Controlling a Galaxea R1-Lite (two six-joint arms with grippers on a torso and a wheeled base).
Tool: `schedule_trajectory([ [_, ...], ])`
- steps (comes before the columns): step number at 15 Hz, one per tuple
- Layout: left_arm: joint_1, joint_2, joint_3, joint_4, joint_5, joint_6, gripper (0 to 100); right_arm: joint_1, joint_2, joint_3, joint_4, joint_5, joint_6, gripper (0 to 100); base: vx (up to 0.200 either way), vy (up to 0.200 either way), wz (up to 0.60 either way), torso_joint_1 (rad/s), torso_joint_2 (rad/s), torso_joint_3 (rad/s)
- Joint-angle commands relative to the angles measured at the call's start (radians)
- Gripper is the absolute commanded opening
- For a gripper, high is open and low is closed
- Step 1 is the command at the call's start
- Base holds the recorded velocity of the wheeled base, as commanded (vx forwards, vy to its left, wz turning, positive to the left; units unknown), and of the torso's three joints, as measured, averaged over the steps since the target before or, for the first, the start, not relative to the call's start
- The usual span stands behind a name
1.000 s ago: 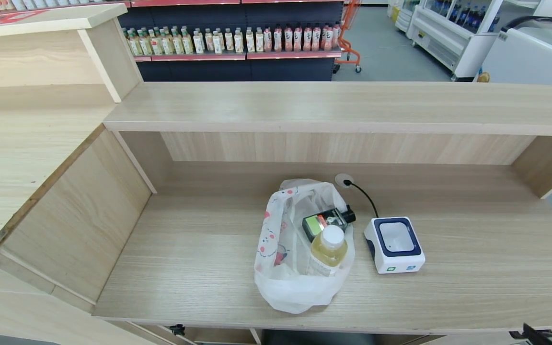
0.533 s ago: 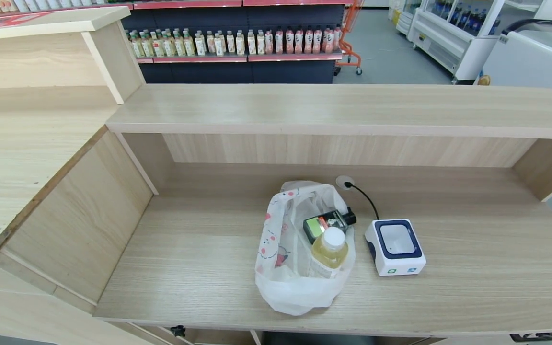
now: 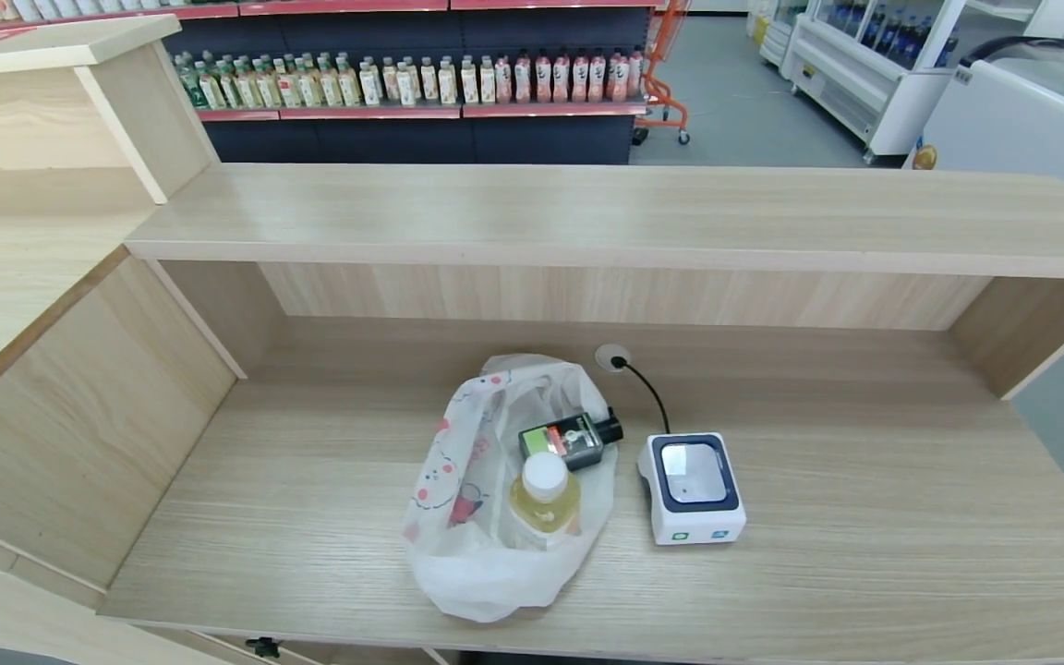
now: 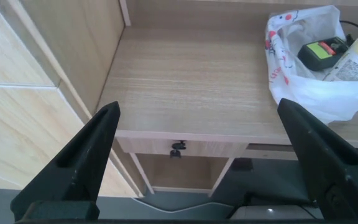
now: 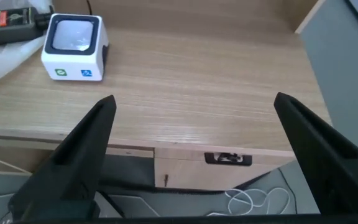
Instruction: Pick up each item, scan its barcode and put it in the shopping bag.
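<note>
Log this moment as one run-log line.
shopping bag: on counter, holds yellow bottle, dark bottle | scanner: beside bag | left pincer: open, holding nothing | right pincer: open, holding nothing

The white shopping bag (image 3: pixel 458 545) sat open on the counter (image 3: pixel 864 554), holding a yellow bottle (image 3: pixel 546 494) and a dark bottle (image 3: pixel 569 439), the scanner (image 3: pixel 691 488) just beside.

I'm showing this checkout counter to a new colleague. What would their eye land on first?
The white shopping bag, printed with cartoon figures, sits open in the middle of the wooden counter with a yellow drink bottle and a dark bottle inside. Just beside it, on the robot's right, stands the white and blue barcode scanner, its black cable running to a hole at the back.
</note>
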Motion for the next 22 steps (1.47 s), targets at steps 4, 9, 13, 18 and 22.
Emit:
schedule_trajectory([
  [4, 0.000, 0.000, 0.000, 0.000, 0.000, 0.000, 100, 0.000, 0.004, 0.000, 0.003, 0.025, 0.008, 100, 0.000, -0.200, 0.00, 0.002, 0.00, 0.002],
  [9, 0.000, 0.000, 0.000, 0.000, 0.000, -0.002, 100, 0.000, 0.004, 0.000, 0.004, 0.031, 0.025, 100, 0.000, -0.080, 0.00, 0.000, 0.00, 0.001],
  [13, 0.000, 0.000, 0.000, 0.000, 0.000, 0.000, 100, 0.000, 0.004, 0.000, 0.049, 0.065, 0.068, 100, 0.000, 0.000, 0.00, 0.000, 0.00, 0.000],
  [18, 0.000, 0.000, 0.000, 0.000, 0.000, -0.002, 100, 0.051, -0.063, -0.003, 0.075, 0.067, 0.054, 100, 0.000, 0.000, 0.00, 0.000, 0.00, 0.000],
  [22, 0.000, 0.000, 0.000, 0.000, 0.000, -0.002, 100, 0.052, -0.074, -0.003, 0.075, 0.068, 0.052, 100, 0.000, 0.000, 0.00, 0.000, 0.00, 0.000],
])
